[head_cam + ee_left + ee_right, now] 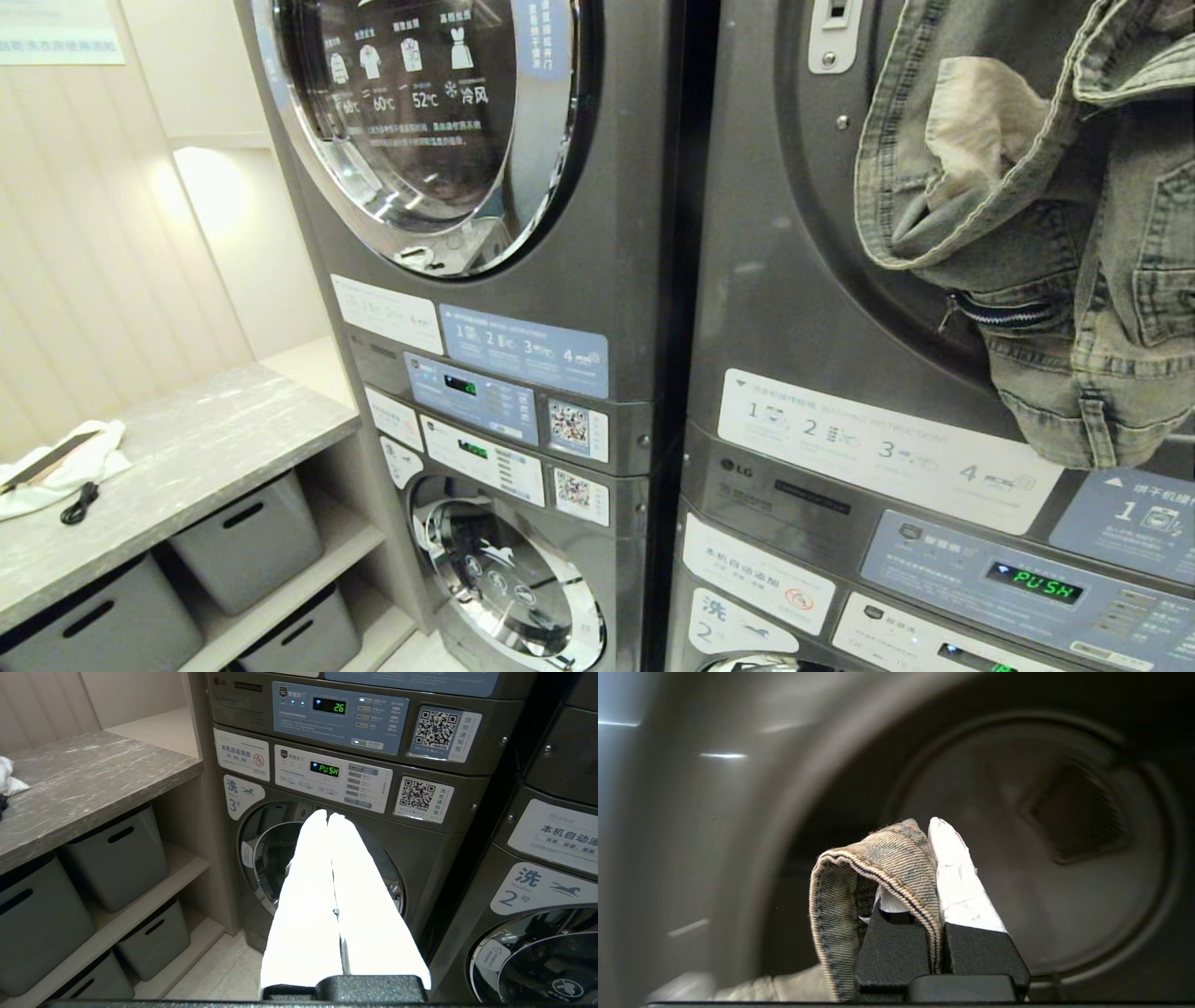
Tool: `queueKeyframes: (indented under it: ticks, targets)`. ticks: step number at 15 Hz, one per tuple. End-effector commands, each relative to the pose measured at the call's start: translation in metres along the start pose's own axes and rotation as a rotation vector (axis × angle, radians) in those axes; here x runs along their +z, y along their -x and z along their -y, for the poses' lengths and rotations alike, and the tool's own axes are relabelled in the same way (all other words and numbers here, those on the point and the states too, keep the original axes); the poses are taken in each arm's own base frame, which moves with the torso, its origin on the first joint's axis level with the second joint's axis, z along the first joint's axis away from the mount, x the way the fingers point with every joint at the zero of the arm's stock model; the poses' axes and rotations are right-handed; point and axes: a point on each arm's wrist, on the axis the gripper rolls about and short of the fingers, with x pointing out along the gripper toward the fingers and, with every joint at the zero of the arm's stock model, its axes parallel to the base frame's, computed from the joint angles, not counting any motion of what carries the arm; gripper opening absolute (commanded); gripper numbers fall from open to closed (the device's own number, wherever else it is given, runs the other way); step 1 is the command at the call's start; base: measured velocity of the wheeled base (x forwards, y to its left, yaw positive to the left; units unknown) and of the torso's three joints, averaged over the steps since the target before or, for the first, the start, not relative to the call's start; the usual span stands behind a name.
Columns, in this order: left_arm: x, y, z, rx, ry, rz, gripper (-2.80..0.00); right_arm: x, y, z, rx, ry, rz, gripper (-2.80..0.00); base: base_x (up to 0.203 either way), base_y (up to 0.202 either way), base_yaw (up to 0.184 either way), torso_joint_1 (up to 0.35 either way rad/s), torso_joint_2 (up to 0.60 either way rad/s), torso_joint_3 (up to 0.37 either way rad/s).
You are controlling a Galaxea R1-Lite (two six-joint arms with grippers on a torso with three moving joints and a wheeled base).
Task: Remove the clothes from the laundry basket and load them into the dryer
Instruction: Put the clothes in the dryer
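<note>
Right wrist view: right tool (924, 868) clenched on the denim garment (873, 868); dryer (1064, 826) drum gapes dead ahead at 12 o'clock. Garment hangs lengthwise, centre to 6. Left tool (329, 826) parked, clenched, empty.

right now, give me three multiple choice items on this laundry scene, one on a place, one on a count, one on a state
1. Where does the denim garment hang?
A. at the open mouth of the dryer
B. on the grey counter
C. in a storage bin

2. How many grey storage bins show under the counter in the head view?
A. one
B. three
C. five

3. How is the right gripper?
A. open and empty
B. shut on the denim garment
C. shut on a cable

Answers: 1 A, the denim drapes over the rim of the opening above the PUSH display. 2 B, three bins sit on the shelves. 3 B, a denim fold is pinched between its fingers.
</note>
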Motion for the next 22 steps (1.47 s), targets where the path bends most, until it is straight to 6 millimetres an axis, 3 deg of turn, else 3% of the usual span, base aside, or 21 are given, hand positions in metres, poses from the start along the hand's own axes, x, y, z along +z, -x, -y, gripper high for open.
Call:
queueKeyframes:
  ticks: [1, 5, 10, 13, 18, 21, 22]
  targets:
    - [0.0, 0.0, 0.0, 0.0, 0.0, 0.0, -2.8, -0.058, -0.03, -0.007, -0.066, 0.051, -0.038, -2.8, 0.0, 0.0, 0.0, 0.0, 0.0, 0.0]
    - [0.0, 0.0, 0.0, 0.0, 0.0, -0.001, -2.8, -0.124, -0.056, 0.0, -0.175, 0.098, -0.094, -2.8, 0.0, 0.0, 0.0, 0.0, 0.0, 0.0]
    - [0.0, 0.0, 0.0, 0.0, 0.0, 0.0, -2.8, -0.183, -0.079, 0.035, -0.341, 0.186, -0.152, -2.8, 0.0, 0.0, 0.0, 0.0, 0.0, 0.0]
    - [0.0, 0.0, 0.0, 0.0, 0.0, 0.0, -2.8, -0.197, -0.085, 0.054, -0.394, 0.221, -0.169, -2.8, 0.0, 0.0, 0.0, 0.0, 0.0, 0.0]
    - [0.0, 0.0, 0.0, 0.0, 0.0, 0.001, -2.8, -0.19, -0.087, 0.055, -0.315, 0.237, -0.136, -2.8, 0.0, 0.0, 0.0, 0.0, 0.0, 0.0]
    - [0.0, 0.0, 0.0, 0.0, 0.0, 0.001, -2.8, -0.184, -0.091, 0.074, -0.349, 0.256, -0.122, -2.8, 0.0, 0.0, 0.0, 0.0, 0.0, 0.0]
    - [0.0, 0.0, 0.0, 0.0, 0.0, -0.001, -2.8, -0.184, -0.093, 0.083, -0.369, 0.266, -0.12, 0.0, 0.0, 0.0, 0.0, 0.0, 0.0, 0.0]
